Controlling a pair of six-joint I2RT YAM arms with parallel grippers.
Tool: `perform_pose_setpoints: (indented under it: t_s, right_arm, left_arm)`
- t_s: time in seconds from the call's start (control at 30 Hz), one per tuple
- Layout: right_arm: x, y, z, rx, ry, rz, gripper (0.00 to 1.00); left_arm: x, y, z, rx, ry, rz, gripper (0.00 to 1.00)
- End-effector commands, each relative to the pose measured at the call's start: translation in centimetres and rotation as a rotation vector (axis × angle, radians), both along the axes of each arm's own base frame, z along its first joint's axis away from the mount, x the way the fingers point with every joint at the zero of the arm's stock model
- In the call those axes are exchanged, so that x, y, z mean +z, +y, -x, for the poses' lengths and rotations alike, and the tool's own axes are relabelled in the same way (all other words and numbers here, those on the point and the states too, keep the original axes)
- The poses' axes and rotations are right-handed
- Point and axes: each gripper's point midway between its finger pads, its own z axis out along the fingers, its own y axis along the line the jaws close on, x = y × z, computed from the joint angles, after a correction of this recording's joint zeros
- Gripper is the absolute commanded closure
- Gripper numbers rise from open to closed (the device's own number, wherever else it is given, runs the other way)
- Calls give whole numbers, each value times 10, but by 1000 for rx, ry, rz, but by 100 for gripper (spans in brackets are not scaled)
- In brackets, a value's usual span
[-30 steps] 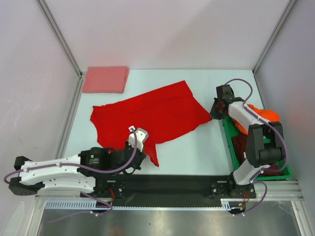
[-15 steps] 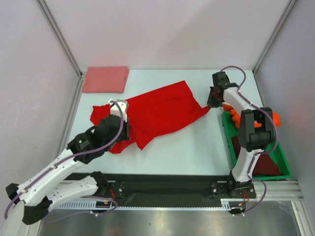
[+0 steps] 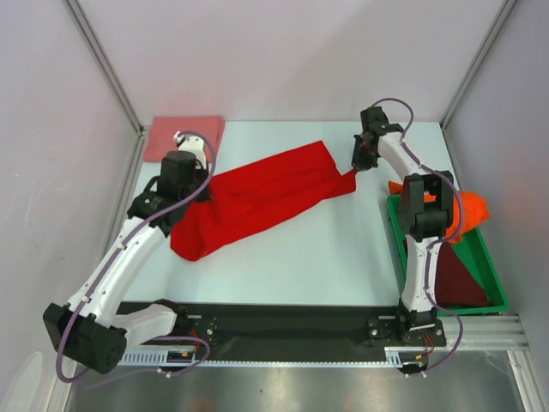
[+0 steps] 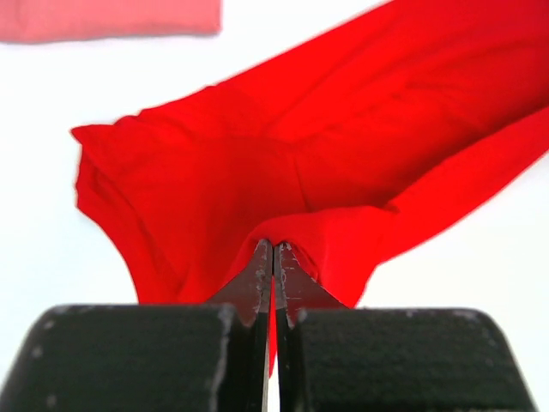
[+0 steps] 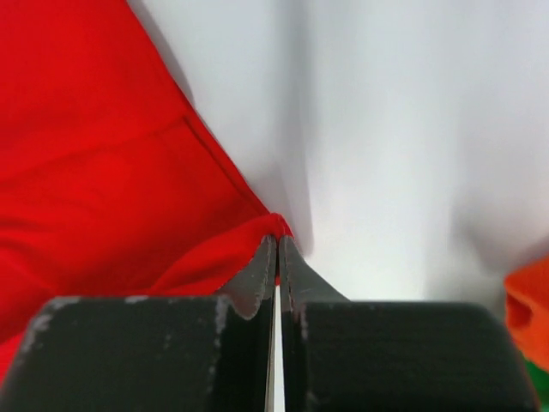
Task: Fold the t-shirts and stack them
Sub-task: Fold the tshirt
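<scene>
We have the salmon-pink t-shirt [image 3: 163,142] folded at the counter's [image 3: 343,257] far-left corner, our left tool [image 4: 273,257] and right tool [image 5: 276,249] pinching the half-folded red t-shirt [image 3: 257,193] mid-counter, and the orange t-shirt [image 3: 470,206] and maroon t-shirt [image 3: 455,279] left in the bin [image 3: 496,298].

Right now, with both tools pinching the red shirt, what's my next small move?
Probably lower both and lay the held edge flat: left tool and right tool are shut on opposite ends of the red t-shirt, which lies doubled over lengthwise.
</scene>
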Motion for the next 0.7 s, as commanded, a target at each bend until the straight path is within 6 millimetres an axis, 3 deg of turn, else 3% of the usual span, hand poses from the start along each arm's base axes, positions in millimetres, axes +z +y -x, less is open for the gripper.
perform_pose_setpoints:
  t_s: [0.0, 0.3, 0.4, 0.67]
  right_arm:
    - [13, 18, -8, 71, -1, -16, 100]
    - [8, 46, -21, 126, 15, -37, 100]
    - [11, 47, -25, 127, 4, -39, 100]
    - [21, 42, -28, 108, -24, -36, 100]
  left_arm:
    - [30, 8, -25, 19, -73, 11, 100]
    - [16, 27, -55, 119, -12, -7, 100]
    - [22, 34, -60, 150, -23, -3, 100]
    - [40, 61, -50, 265, -82, -4, 100]
